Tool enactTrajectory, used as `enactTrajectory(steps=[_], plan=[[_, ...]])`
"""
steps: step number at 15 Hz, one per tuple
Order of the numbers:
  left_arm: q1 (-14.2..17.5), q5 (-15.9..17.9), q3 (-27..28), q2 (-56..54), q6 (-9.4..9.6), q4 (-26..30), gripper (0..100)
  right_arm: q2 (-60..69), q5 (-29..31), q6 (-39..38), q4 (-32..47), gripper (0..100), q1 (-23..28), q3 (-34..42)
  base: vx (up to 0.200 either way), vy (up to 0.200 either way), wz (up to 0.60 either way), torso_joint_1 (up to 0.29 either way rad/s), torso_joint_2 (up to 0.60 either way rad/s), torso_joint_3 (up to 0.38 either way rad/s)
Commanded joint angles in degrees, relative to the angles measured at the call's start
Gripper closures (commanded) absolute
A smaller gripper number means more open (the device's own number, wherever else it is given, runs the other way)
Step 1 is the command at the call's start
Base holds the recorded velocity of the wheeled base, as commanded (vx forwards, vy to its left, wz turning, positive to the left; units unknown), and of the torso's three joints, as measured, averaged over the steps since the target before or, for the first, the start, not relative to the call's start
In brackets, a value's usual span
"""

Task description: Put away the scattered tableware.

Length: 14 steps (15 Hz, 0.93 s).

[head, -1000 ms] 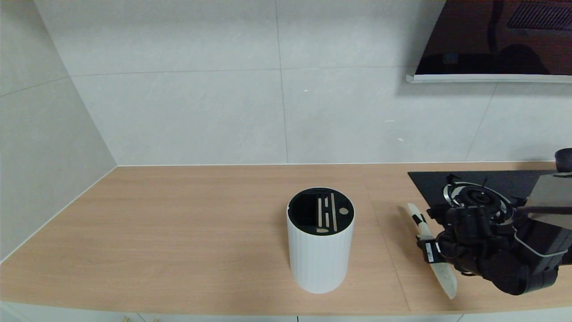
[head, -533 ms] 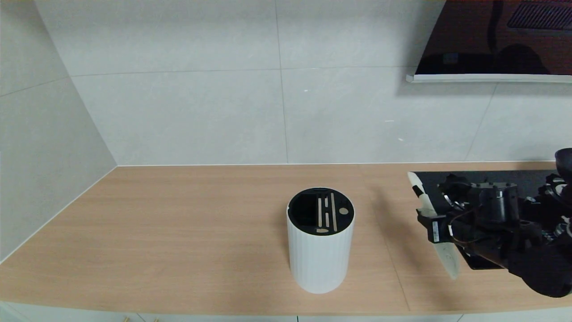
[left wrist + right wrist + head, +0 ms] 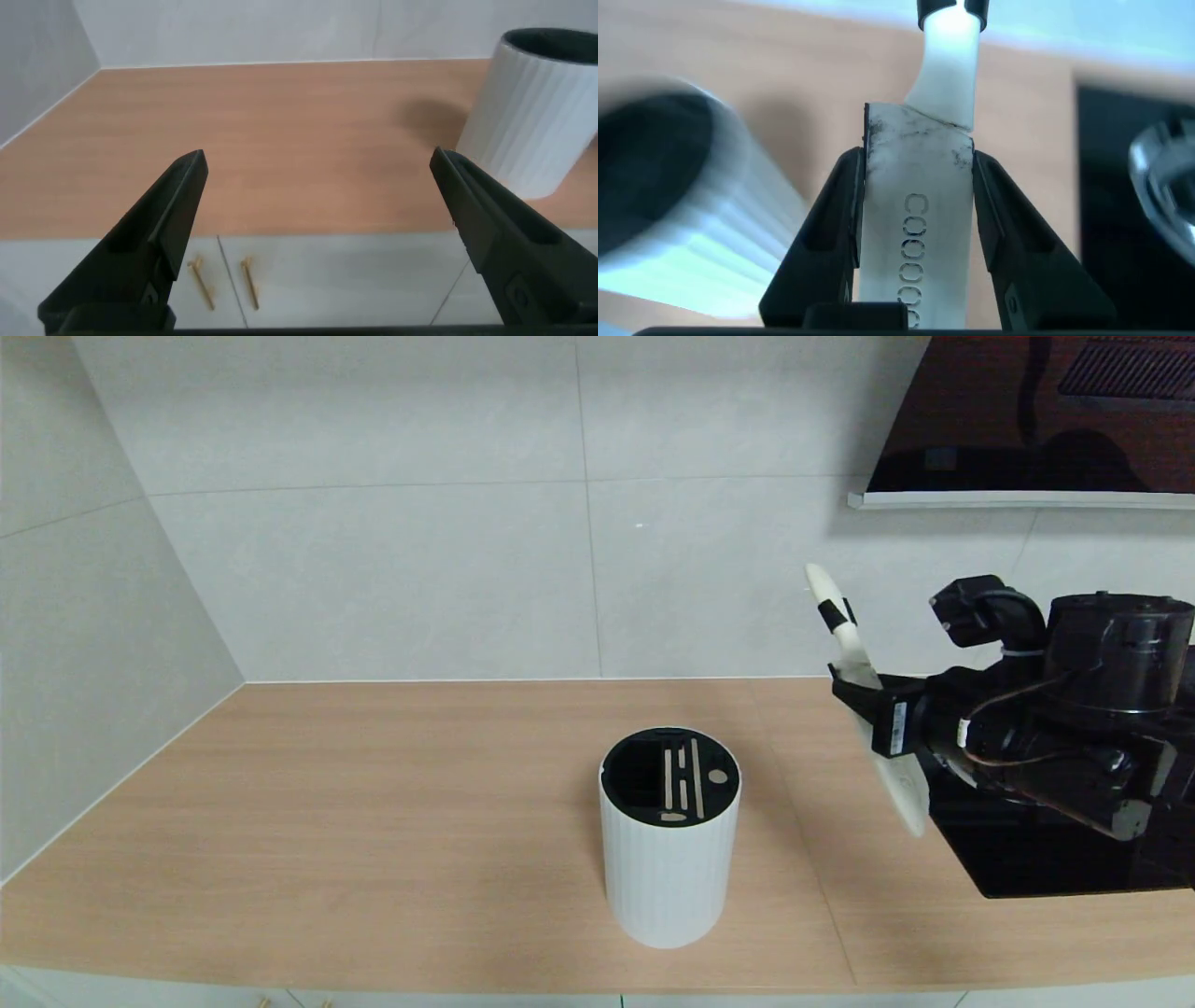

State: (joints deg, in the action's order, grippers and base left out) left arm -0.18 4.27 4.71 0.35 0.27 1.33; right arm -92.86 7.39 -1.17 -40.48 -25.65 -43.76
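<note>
Right pincer [image 3: 882, 714] pinching knife [image 3: 904, 789] by blade, holding it aloft, tip pointing down. Holder [image 3: 669, 845] standing lower, well left of pincer. Risk: tilted blade missing slot, knocking holder over, or slipping from pinch.

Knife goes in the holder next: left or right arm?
Right. The right gripper is shut on the knife, held above the counter to the right of the holder. The left gripper is open, holding nothing, out by the counter's front edge.

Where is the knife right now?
Head view, robot's right: the white knife is clamped in the right gripper, in the air above the counter, handle up, between the white holder and the black cooktop.
</note>
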Motion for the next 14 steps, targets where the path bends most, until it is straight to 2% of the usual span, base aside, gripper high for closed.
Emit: enactTrajectory(steps=[1,3,4,6,8,9,10,11,12,14], plan=[[-1.66,8.21,8.83,7.47,0.00,5.00,0,-0.92,-0.27,0.12,-0.03,100,-3.00,-5.45,0.000,0.000,0.00,0.000,0.00,0.000],[-1.84,15.42,15.42,19.69,-0.09,5.70,0,-3.91,-0.27,0.29,-0.03,100,-4.85,-9.76,0.000,0.000,0.00,0.000,0.00,0.000],[-1.84,17.53,18.67,25.57,-0.09,5.26,0,-4.79,-0.27,0.29,-0.03,100,-5.55,-10.55,0.000,0.000,0.00,0.000,0.00,0.000],[-1.84,20.69,25.09,38.32,-0.09,2.71,0,-5.85,-0.27,0.29,-0.03,100,-7.31,-11.96,0.000,0.000,0.00,0.000,0.00,0.000],[-2.19,21.49,28.96,48.34,-0.18,-3.70,0,-5.85,-0.18,0.20,-0.03,100,-9.16,-12.40,0.000,0.000,0.00,0.000,0.00,0.000],[-5.97,21.40,31.68,57.48,-2.20,-11.88,0,-5.32,0.26,0.20,-0.12,100,-10.83,-11.61,0.000,0.000,0.00,0.000,0.00,0.000],[-9.57,21.22,32.74,62.31,-5.54,-16.97,0,-4.79,0.35,0.12,-0.12,100,-11.70,-10.90,0.000,0.000,0.00,0.000,0.00,0.000],[-15.20,20.52,33.53,67.59,-9.50,-22.95,0,-4.44,0.35,0.12,-0.30,100,-12.32,-10.20,0.000,0.000,0.00,0.000,0.00,0.000],[-19.50,18.23,33.88,72.33,-12.75,-28.75,0,-4.35,0.52,0.12,-0.30,100,-12.67,-9.94,0.000,0.000,0.00,0.000,0.00,0.000],[-23.55,14.28,33.35,79.80,-16.35,-39.91,0,-4.00,0.87,0.03,-0.38,100,-13.20,-9.41,0.000,0.000,0.00,0.000,0.00,0.000]])
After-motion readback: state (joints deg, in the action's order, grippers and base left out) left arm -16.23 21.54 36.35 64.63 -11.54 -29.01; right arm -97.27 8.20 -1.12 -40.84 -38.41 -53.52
